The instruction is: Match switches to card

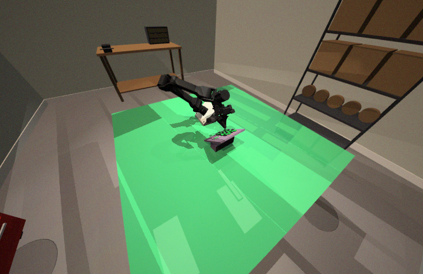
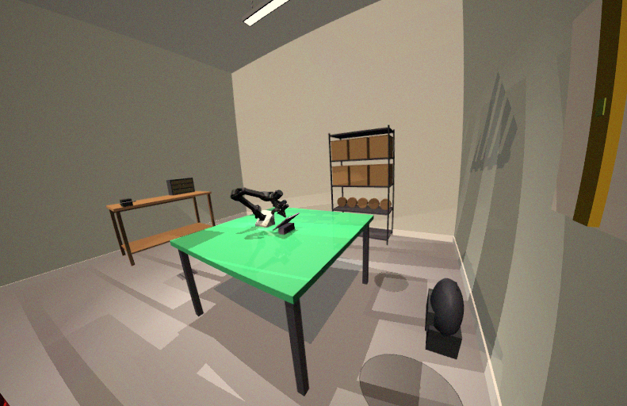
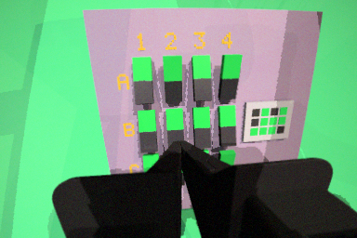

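The pink panel (image 1: 220,139) (image 3: 268,46) carries switches with green far halves and dark grey near halves. In the wrist view, A1 (image 3: 143,80) and A3 (image 3: 202,79) show lighter grey near halves than A2 (image 3: 173,79) and A4 (image 3: 231,76). The row B switches look alike; raised ends are hard to tell. Row C is mostly hidden behind the fingers. The card (image 3: 290,122) reads, far row first: dark, green, dark, green; dark, green, green, green; green, green, green, dark. My gripper (image 1: 224,127) (image 3: 179,147) is shut and empty, its tip over B2's near end (image 3: 175,135); contact is unclear.
The panel stands tilted on a dark base (image 1: 222,144) (image 2: 286,228) on the green table (image 1: 186,181) (image 2: 257,254). The arm's white base (image 1: 205,114) is behind it. A wooden bench (image 1: 137,48) and a shelf rack (image 2: 361,185) stand away from the table.
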